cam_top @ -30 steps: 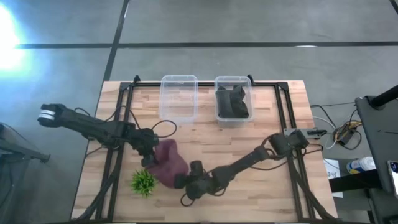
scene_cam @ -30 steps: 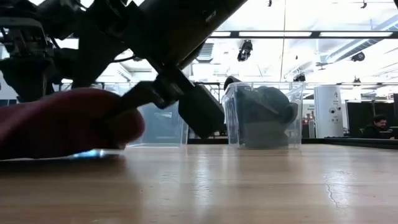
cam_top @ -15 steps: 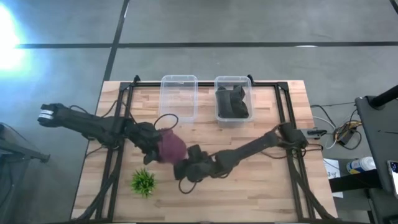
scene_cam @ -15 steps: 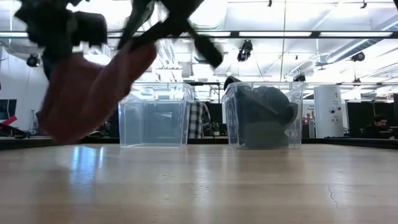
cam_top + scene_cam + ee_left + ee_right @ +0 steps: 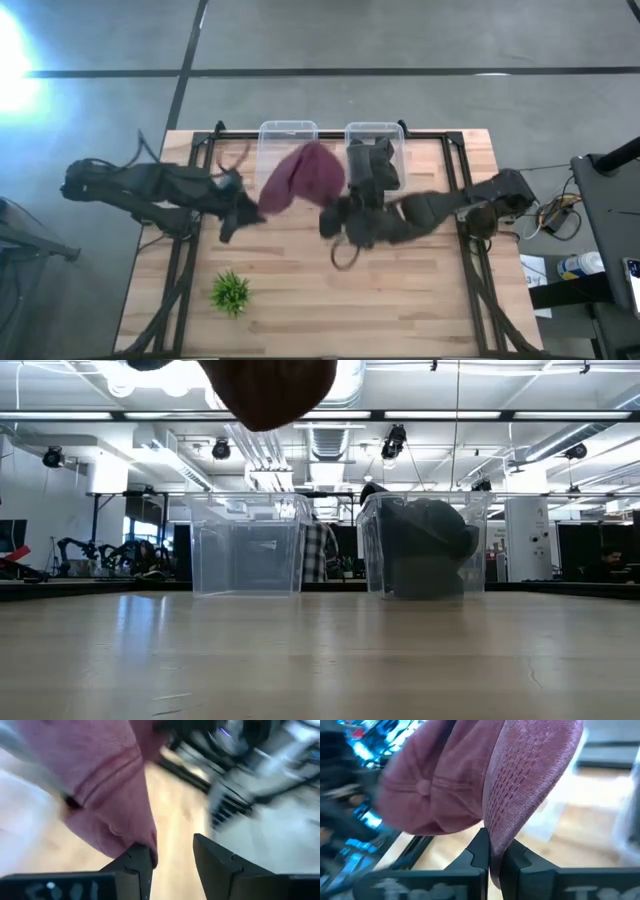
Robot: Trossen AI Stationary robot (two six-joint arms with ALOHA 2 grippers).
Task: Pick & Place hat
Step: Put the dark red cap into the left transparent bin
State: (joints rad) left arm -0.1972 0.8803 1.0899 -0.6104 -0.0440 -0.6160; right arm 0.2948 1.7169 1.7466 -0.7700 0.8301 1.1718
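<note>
A maroon cap, the hat (image 5: 300, 175), hangs in the air over the empty clear bin (image 5: 288, 135) at the table's far side. Only its lowest part (image 5: 268, 395) shows in the low view, above the bins. My right gripper (image 5: 332, 208) is shut on the hat from the hat's right. My left gripper (image 5: 252, 207) stands open at the hat's left end. In the left wrist view the table shows through the gap between its fingers (image 5: 172, 847). My right gripper pinches the hat's stitched brim (image 5: 492, 832) at its edge between both fingers. It comes from the table's right and near side, and the crown with its top button (image 5: 422, 787) spreads out beyond the fingers. The hat is lifted clear of table and bins. My left gripper has the hat's lower edge (image 5: 149, 851) lying against the inner side of one finger (image 5: 140, 862). The other finger stands apart from the cloth, so nothing is pinched.
A second clear bin (image 5: 374, 190) to the right of the empty one holds dark hats (image 5: 425, 545). A small green plant (image 5: 231, 292) stands near the table's front left. The black frame rails (image 5: 190, 160) run along both sides of the table.
Both arms have risen and swung from the table's near left toward its far edge. The hat lay on the table near the plant. It has been lifted clear, turned about in the air, and now hangs over the empty bin.
</note>
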